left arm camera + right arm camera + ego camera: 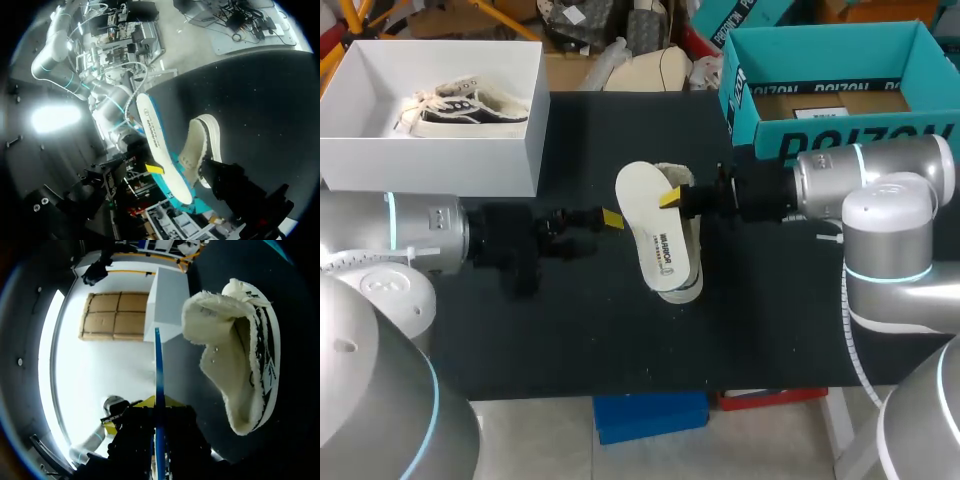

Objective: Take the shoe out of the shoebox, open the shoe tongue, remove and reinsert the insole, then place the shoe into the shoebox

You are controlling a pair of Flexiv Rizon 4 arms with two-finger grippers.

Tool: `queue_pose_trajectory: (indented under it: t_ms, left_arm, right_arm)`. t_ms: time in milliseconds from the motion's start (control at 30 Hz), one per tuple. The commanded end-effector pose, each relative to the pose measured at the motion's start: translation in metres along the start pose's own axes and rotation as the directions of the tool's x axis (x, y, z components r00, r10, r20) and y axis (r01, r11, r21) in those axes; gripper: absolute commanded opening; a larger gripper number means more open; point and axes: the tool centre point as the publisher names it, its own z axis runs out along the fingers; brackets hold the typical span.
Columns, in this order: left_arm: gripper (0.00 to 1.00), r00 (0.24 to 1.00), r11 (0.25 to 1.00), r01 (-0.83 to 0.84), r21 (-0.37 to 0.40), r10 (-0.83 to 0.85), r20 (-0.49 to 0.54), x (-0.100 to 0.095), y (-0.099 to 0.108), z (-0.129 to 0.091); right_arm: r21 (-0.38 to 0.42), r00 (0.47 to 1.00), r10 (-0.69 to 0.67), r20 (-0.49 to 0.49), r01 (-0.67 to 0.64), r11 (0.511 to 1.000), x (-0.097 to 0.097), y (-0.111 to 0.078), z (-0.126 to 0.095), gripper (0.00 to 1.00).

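Observation:
A white insole [650, 225] with a blue underside hangs over the middle of the black table, pinched at its edge by my right gripper [670, 198]. In the right wrist view the insole [158, 360] runs edge-on between that gripper's [157, 405] closed fingers. Under and behind it, a cream fleece-lined shoe [676, 176] stands upright. My left gripper [610, 218] stands open just left of the insole, touching nothing. Its wrist view shows the insole [150, 135], the shoe [200, 145] and the right gripper's yellow tip [156, 168].
The white shoebox [430, 150] stands at the back left with another dark-and-white shoe [470, 108] inside. A teal cardboard box [840, 135] stands at the back right, close behind my right arm.

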Motion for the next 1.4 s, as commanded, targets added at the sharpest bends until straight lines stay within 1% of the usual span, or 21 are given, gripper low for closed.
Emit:
queue_pose_trajectory:
  t_ms: [33, 100, 233, 267, 367, 433, 467, 533, 1000, 1033, 1133, 1200, 1233, 1400]
  left_arm:
    - [1.0, 0.842, 0.992, -0.121, 0.047, 0.128, -0.524, -0.022, 0.011, -0.011]
    - [1.0, 0.814, 0.986, -0.139, 0.092, 0.166, -0.556, -0.032, 0.011, -0.006]
    - [1.0, 0.713, 0.957, -0.204, 0.205, 0.289, -0.639, -0.051, 0.008, 0.006]
    - [1.0, 0.692, 0.951, -0.216, 0.22, 0.308, -0.652, -0.055, 0.007, 0.007]
    - [1.0, 0.609, 0.93, -0.264, 0.256, 0.367, -0.704, -0.069, 0.003, 0.009]
    - [1.0, 0.582, 0.922, -0.271, 0.275, 0.385, -0.716, -0.076, 0.0, 0.008]
    - [1.0, 0.526, 0.912, -0.268, 0.311, 0.409, -0.746, -0.079, -0.004, 0.007]
    - [1.0, 0.501, 0.891, -0.26, 0.372, 0.453, -0.737, -0.083, -0.013, 0.006]
    - [1.0, 0.501, 0.891, -0.26, 0.372, 0.453, -0.737, -0.083, -0.013, 0.006]
    - [1.0, 0.544, 0.921, -0.185, 0.342, 0.386, -0.745, -0.078, -0.014, 0.011]
    - [1.0, 0.58, 0.957, -0.026, 0.289, 0.249, -0.776, -0.069, -0.017, 0.025]
    - [1.0, 0.556, 0.969, 0.046, 0.242, 0.176, -0.812, -0.067, -0.019, 0.032]
    - [1.0, 0.558, 0.97, 0.082, 0.229, 0.146, -0.817, -0.066, -0.018, 0.033]
    - [1.0, 0.517, 0.975, 0.171, 0.145, 0.036, -0.855, -0.067, -0.018, 0.038]
  right_arm:
    - [-0.004, 1.0, 0.0, 0.001, 0.0, 1.0, -0.001, -0.001, 0.002, 0.0]
    - [-0.004, 1.0, 0.0, 0.001, 0.0, 1.0, -0.001, -0.001, 0.002, 0.0]
    - [-0.004, 1.0, 0.0, 0.001, 0.0, 1.0, -0.001, -0.001, 0.002, 0.0]
    - [-0.004, 1.0, 0.0, 0.001, 0.0, 1.0, -0.001, -0.001, 0.002, 0.0]
    - [-0.004, 1.0, 0.0, 0.001, 0.0, 1.0, -0.001, -0.001, 0.002, 0.0]
    - [-0.004, 1.0, 0.0, 0.001, 0.0, 1.0, -0.001, -0.001, 0.002, 0.0]
    - [-0.004, 1.0, 0.0, 0.001, 0.0, 1.0, -0.001, -0.001, 0.002, 0.0]
    - [-0.004, 1.0, 0.0, 0.001, 0.0, 1.0, -0.001, -0.001, 0.002, 0.0]
    - [-0.004, 1.0, 0.0, 0.001, 0.0, 1.0, -0.001, -0.001, 0.002, 0.0]
    - [-0.004, 1.0, 0.0, 0.001, 0.0, 1.0, -0.001, -0.001, 0.002, 0.0]
    - [-0.004, 1.0, 0.0, 0.001, 0.0, 1.0, -0.001, -0.001, 0.002, 0.0]
    - [-0.004, 1.0, 0.0, 0.001, 0.0, 1.0, -0.001, -0.001, 0.002, 0.0]
    - [-0.004, 1.0, 0.0, 0.001, 0.0, 1.0, -0.001, -0.001, 0.002, 0.0]
    - [-0.004, 1.0, 0.0, 0.001, 0.0, 1.0, -0.001, -0.001, 0.002, 0.0]
